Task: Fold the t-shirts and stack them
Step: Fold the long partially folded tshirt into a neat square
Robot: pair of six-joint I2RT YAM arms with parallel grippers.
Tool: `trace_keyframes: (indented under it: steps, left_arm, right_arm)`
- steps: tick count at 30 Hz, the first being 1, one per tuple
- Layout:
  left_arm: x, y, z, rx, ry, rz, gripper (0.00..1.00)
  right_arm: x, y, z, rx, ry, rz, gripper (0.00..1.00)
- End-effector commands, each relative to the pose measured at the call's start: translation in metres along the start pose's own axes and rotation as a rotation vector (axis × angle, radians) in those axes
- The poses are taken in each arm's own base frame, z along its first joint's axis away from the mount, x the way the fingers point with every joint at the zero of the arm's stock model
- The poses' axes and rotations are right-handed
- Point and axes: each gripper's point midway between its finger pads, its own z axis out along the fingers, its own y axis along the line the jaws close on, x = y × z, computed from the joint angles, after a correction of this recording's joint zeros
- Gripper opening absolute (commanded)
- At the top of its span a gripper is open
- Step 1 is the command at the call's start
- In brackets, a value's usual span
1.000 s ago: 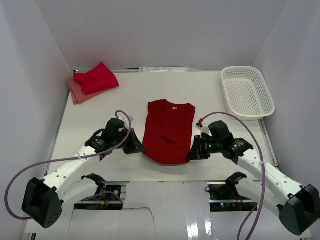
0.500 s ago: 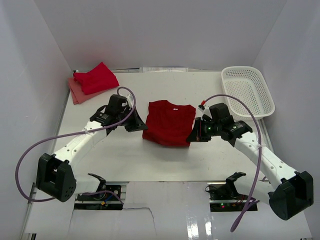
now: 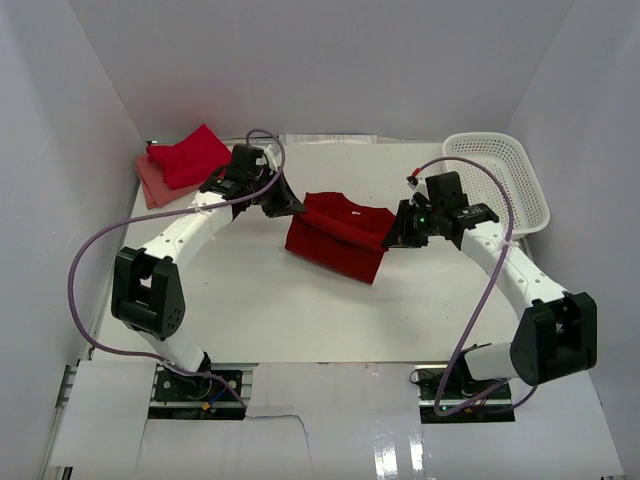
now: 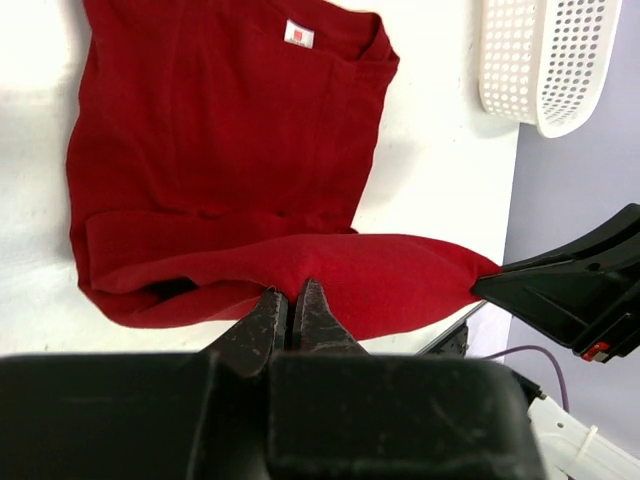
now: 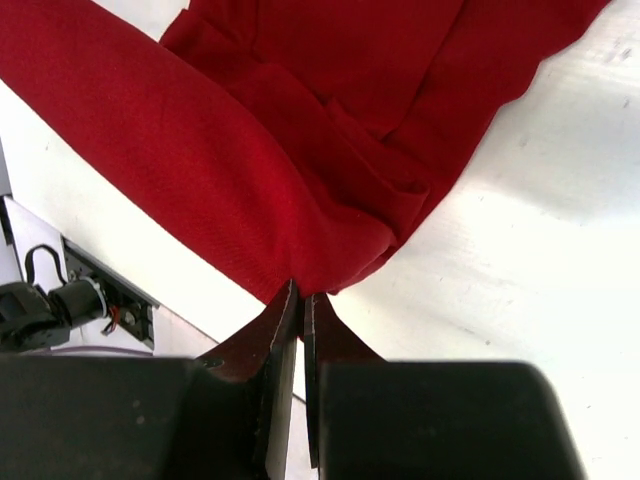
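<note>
Clenching left gripper (image 3: 296, 209) and right gripper (image 3: 389, 239) on the shirt (image 3: 335, 250) hem's ends, we see open table (image 3: 300, 315) toward us.

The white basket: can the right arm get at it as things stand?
Probably yes: the basket lies close beside the right gripper, nothing between. But that gripper is shut on the red shirt, so it would drag the cloth along.

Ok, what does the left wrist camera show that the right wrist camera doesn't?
Left wrist only: the white basket, a neck label, and the left gripper shut on the red t-shirt. Right wrist only: black hardware at lower left. Both: the red t-shirt, and the right gripper pinching its folded edge.
</note>
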Motion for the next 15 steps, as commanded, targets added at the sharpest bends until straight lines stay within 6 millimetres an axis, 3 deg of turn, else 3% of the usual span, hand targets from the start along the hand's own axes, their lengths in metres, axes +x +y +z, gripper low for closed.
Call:
trace_keyframes:
  steps: [1,7,14,15]
  left_arm:
    - [-0.030,-0.022,0.000,0.061,-0.046,0.045,0.00]
    - [-0.058,-0.036,0.017,0.085,-0.056,0.056,0.00]
    - [-0.083,-0.040,0.043,0.089,-0.067,0.049,0.00]
    - [-0.083,-0.032,0.056,0.078,-0.050,0.039,0.00]
  right_arm:
    - [-0.030,0.001,-0.005,0.003,-0.056,-0.049,0.08]
    - [-0.057,-0.013,0.000,0.017,-0.071,-0.025,0.08]
    - [-0.086,-0.027,0.006,0.043,-0.093,-0.009,0.08]
    - [-0.092,-0.029,0.011,0.046,-0.093,-0.007,0.08]
